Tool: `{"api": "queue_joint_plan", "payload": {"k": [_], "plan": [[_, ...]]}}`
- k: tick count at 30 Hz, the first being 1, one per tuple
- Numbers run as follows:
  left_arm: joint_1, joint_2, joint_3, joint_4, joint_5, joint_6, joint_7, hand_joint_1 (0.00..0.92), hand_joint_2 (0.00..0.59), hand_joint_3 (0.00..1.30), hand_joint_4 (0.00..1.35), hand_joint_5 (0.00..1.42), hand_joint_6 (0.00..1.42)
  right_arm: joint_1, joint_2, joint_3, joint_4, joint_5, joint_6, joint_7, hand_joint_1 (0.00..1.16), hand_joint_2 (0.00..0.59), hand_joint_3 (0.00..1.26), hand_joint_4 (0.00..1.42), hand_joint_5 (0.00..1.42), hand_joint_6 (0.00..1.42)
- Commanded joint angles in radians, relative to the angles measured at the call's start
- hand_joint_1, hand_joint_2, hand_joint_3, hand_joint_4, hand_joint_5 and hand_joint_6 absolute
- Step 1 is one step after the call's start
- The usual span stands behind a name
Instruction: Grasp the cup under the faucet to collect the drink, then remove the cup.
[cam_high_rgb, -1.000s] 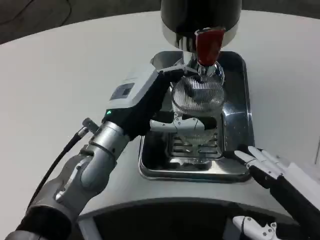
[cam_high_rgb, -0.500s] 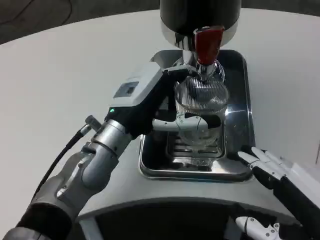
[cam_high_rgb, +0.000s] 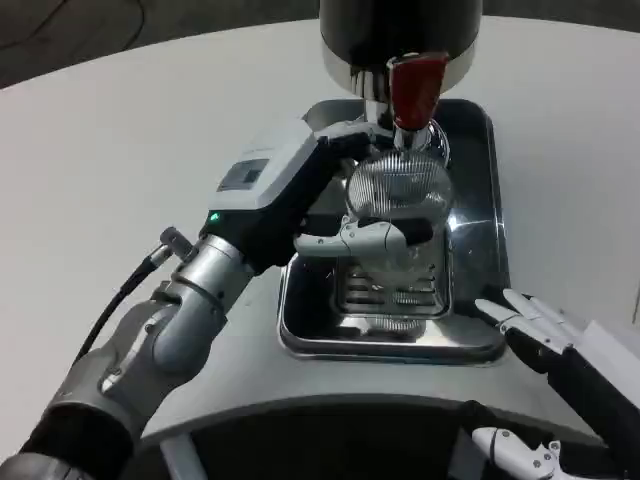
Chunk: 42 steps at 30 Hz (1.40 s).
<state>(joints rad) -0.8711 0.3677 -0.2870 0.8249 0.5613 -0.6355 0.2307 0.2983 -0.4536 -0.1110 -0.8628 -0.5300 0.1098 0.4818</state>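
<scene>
Head view of a drink station on a white worktop (cam_high_rgb: 120, 130). A steel drip tray (cam_high_rgb: 480, 210) sits on the worktop in front of a dark, cylindrical dispenser (cam_high_rgb: 400, 30), whose red tap handle (cam_high_rgb: 415, 88) points down over the tray. The left hand (cam_high_rgb: 345, 215) reaches in from the lower left on a silver forearm and is opening around a clear ribbed cup (cam_high_rgb: 398, 190). White fingers (cam_high_rgb: 370, 238) reach across the front of the cup below its rim, and the white back of the hand lies to the cup's left. The cup is directly under the tap, its open mouth tilted toward the camera, above the slotted grate (cam_high_rgb: 390, 295) in the tray floor. Whether the cup's base touches the grate cannot be told. Whether the cup contains liquid cannot be told either.

The right hand (cam_high_rgb: 545, 330) lies at the lower right, just beside the tray's near right corner. Its fingers are extended and slightly apart, pointing toward the tray, and it holds nothing. A black cable (cam_high_rgb: 120, 300) runs along the left forearm toward the wrist.
</scene>
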Motion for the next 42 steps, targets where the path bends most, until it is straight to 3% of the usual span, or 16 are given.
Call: {"api": "queue_joint_plan", "payload": {"k": [1,6,13,25,32,38,42], "plan": [[0.011,0.013,-0.005,-0.004,0.004,-0.018,-0.002,0.167,0.053,0.32,0.15,0.30,0.35,-0.001,-0.011,-0.006,0.009,0.014,-0.001,0.003,0.34,0.416,0.11,0.00,0.00,0.00],[0.009,0.013,0.000,-0.002,-0.017,-0.050,-0.023,0.155,0.055,0.22,0.11,0.29,0.32,-0.007,-0.019,-0.004,0.013,0.018,0.005,0.003,0.34,0.416,0.11,0.00,0.00,0.00],[0.048,0.041,0.034,-0.070,-0.036,-0.096,-0.008,0.157,0.066,0.22,0.16,0.34,0.38,-0.017,-0.018,0.005,0.019,0.015,0.008,0.000,0.34,0.416,0.12,0.00,0.00,0.00],[0.211,0.116,0.131,-0.282,-0.100,-0.081,-0.066,0.180,0.080,0.31,0.27,0.44,0.45,-0.055,-0.020,0.028,0.040,0.010,0.022,0.002,0.34,0.416,0.13,0.00,0.00,0.00],[0.333,0.115,0.214,-0.443,-0.169,-0.071,-0.084,0.190,0.102,0.37,0.37,0.50,0.52,-0.066,-0.021,0.035,0.043,0.006,0.027,0.000,0.34,0.416,0.13,0.01,0.00,0.00],[0.438,0.111,0.284,-0.626,-0.337,-0.030,-0.182,0.148,0.126,0.40,0.42,0.53,0.54,-0.080,-0.022,0.038,0.044,0.003,0.035,-0.004,0.34,0.416,0.13,0.01,0.00,0.00],[0.476,0.127,0.310,-0.701,-0.491,0.030,-0.309,0.098,0.123,0.36,0.35,0.47,0.46,-0.085,-0.022,0.038,0.045,0.002,0.039,-0.006,0.34,0.416,0.13,0.02,0.00,0.00]]}}
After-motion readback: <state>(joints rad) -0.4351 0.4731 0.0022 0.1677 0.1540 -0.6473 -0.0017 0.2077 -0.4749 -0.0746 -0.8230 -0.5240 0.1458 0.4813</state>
